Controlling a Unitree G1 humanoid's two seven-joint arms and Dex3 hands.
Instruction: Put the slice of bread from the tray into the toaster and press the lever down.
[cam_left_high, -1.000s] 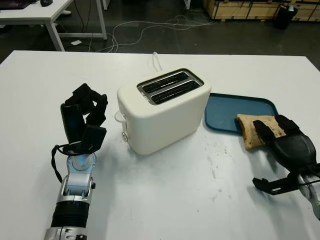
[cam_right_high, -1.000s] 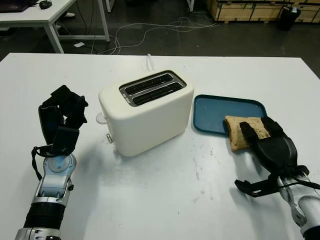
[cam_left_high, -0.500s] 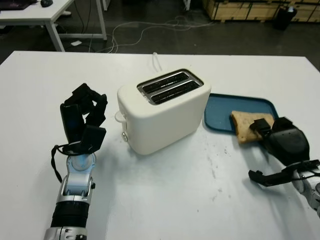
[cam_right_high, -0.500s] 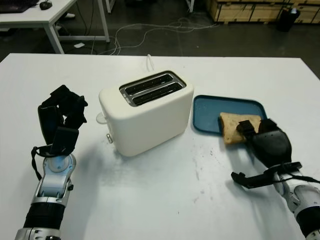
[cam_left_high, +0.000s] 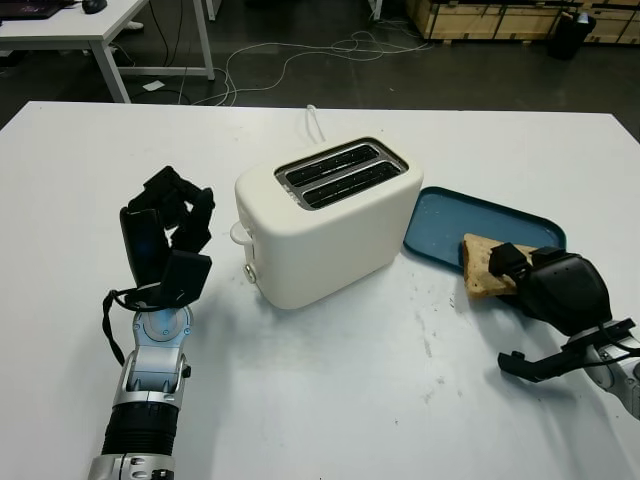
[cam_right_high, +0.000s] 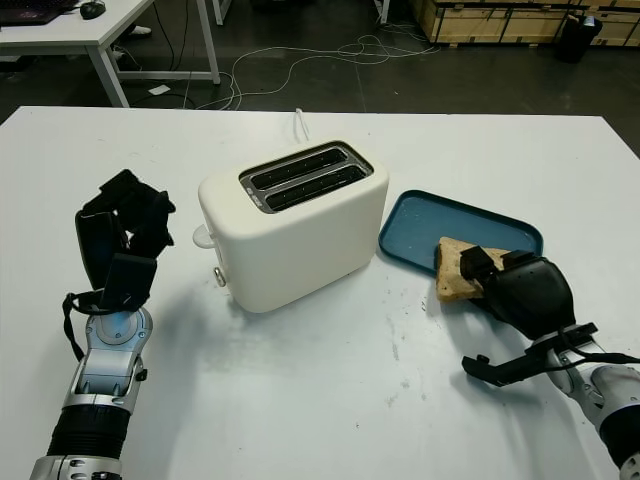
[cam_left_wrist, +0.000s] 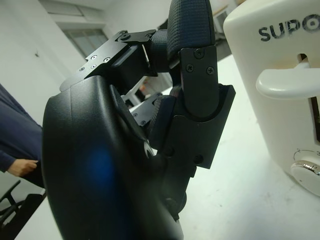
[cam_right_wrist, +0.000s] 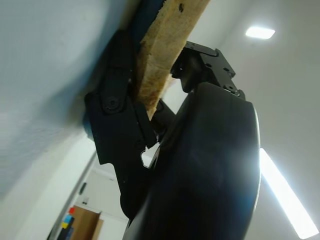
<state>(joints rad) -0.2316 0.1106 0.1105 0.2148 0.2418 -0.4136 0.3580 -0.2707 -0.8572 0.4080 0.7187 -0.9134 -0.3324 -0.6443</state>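
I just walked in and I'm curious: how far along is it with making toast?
Early. The right hand has gripped the bread slice at the edge of the blue tray. The toaster slots are empty and its lever is up. The left hand waits, curled, beside the toaster.

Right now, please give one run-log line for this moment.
right robot hand: shut on bread slice, over tray | left robot hand: shut, idle | toaster: empty

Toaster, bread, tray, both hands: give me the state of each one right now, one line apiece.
Toaster: upright, both slots empty.
Toaster lever: up, not pressed.
Slice of bread: gripped, its far end over the tray's near edge.
Blue tray: on the table, skewed, holding nothing else.
Right hand: shut on the bread.
Left hand: raised left of the toaster, curled, holding nothing.
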